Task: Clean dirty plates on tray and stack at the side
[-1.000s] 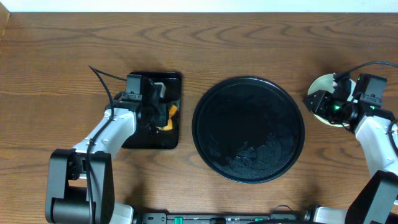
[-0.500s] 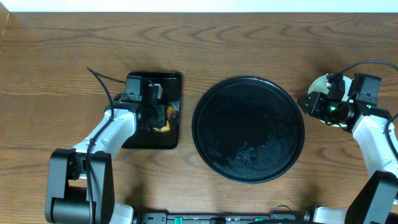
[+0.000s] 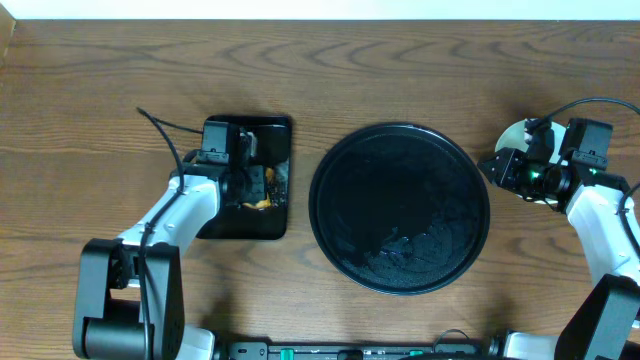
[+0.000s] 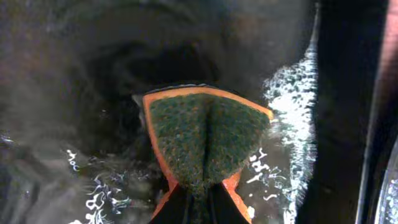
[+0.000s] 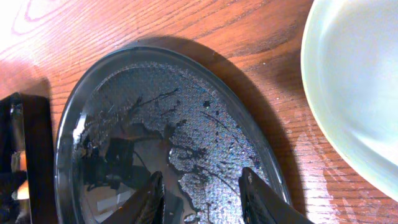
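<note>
Possibly the wet sponge (image 4: 205,140) pinched by the left gripper (image 4: 200,208) drips on the tabletop (image 3: 400,60), while the right gripper (image 5: 202,202) (jaws apart, empty) hovers by the nearby plate (image 5: 360,87).

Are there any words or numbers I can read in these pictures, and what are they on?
None can be read. No word, number, brand or sign shows on the round black tray, the small black tray, the sponge, the pale plate or the wooden table.
A tiny green patch at the bottom edge of the overhead view is too small to read.
</note>
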{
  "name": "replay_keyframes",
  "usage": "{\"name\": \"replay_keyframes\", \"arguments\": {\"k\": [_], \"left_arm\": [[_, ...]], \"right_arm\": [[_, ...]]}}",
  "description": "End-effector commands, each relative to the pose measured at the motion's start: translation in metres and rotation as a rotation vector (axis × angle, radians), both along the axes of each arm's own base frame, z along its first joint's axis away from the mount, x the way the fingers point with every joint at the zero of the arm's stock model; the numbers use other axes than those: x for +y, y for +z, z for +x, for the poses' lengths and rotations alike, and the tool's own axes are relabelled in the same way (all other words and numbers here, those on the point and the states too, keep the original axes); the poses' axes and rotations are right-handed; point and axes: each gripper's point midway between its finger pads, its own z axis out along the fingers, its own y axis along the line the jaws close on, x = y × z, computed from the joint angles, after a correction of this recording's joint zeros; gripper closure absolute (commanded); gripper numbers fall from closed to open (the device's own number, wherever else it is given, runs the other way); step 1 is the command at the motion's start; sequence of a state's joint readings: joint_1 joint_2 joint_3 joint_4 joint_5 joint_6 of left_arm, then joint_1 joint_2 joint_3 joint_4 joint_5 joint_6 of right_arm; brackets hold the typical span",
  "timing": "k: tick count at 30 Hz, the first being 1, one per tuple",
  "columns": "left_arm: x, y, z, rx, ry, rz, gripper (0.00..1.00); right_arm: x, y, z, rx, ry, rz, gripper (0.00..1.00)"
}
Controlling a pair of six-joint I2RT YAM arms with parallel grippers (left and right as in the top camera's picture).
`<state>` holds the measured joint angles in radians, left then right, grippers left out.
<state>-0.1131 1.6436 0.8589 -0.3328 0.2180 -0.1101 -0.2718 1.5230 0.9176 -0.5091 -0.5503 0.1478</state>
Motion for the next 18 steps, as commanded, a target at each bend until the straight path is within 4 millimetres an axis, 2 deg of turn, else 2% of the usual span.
{"name": "replay_keyframes", "arguments": {"k": [1, 2, 3, 4, 6, 7, 9, 13, 15, 18], "left_arm": [[0.041, -0.005, 0.004, -0.002, 0.192, 0.178, 0.86], [0.051, -0.005, 0.002, 0.003, 0.265, 0.211, 0.85], [0.052, -0.006, 0.0, 0.01, 0.301, 0.207, 0.89], [0.043, -0.006, 0.0, 0.02, 0.268, 0.162, 0.92], [0.011, -0.005, 0.0, 0.017, 0.067, 0.037, 0.92], [0.004, -0.004, 0.0, 0.01, 0.018, 0.015, 0.92], [0.006, -0.003, 0.001, 0.006, 0.02, 0.028, 0.77], [0.009, 0.001, 0.005, -0.013, 0.026, 0.041, 0.63], [0.009, 0.008, 0.007, -0.033, 0.028, 0.04, 0.54], [0.013, 0.025, 0.011, -0.084, 0.048, 0.053, 0.34]], "right_arm": [[0.005, 0.006, 0.004, -0.021, 0.03, 0.002, 0.63], [0.005, 0.006, 0.004, -0.021, 0.03, 0.002, 0.63], [0.005, 0.006, 0.004, -0.021, 0.03, 0.003, 0.63], [0.006, 0.006, 0.004, -0.019, 0.03, 0.003, 0.63], [0.006, 0.006, 0.003, -0.019, 0.03, 0.003, 0.63], [0.006, 0.006, 0.003, -0.018, 0.03, 0.003, 0.63], [0.006, 0.006, 0.003, -0.02, 0.033, 0.001, 0.63], [0.008, 0.003, -0.003, -0.004, 0.068, -0.038, 0.63], [0.006, -0.002, -0.007, 0.026, 0.061, -0.113, 0.61], [0.01, -0.001, -0.009, 0.027, 0.076, -0.225, 0.54]]}}
